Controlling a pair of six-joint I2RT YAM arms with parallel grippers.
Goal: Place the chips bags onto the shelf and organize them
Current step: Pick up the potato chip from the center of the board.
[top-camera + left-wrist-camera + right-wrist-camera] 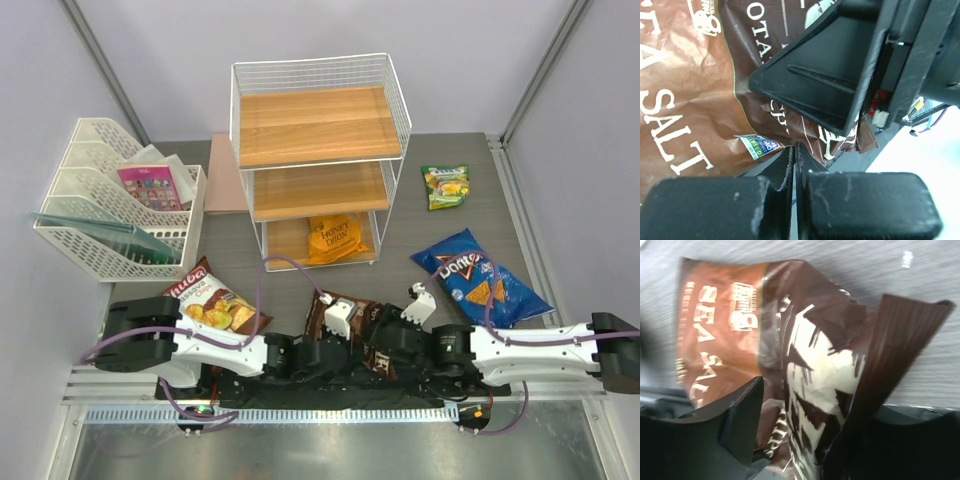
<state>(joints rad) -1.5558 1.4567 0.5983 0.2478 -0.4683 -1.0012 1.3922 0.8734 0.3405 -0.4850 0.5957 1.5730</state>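
Left-front of the shelf (318,125), the red-lettered bag (213,300) lies on the surface (400,215). Before the shelf, the left tool (793,152), jaws together, touches the Sea Salt bag (685,75), which the right tool (800,435) is closing on. Only the Honey Dijon bag (336,240) sits on the shelf's bottom board. Right of the shelf, the green-yellow bag (446,186) and Doritos bag (480,280) are not yet shelved.

White mesh file tray (100,255) at the table's (400,240) left — pink card packet (152,187) inside.
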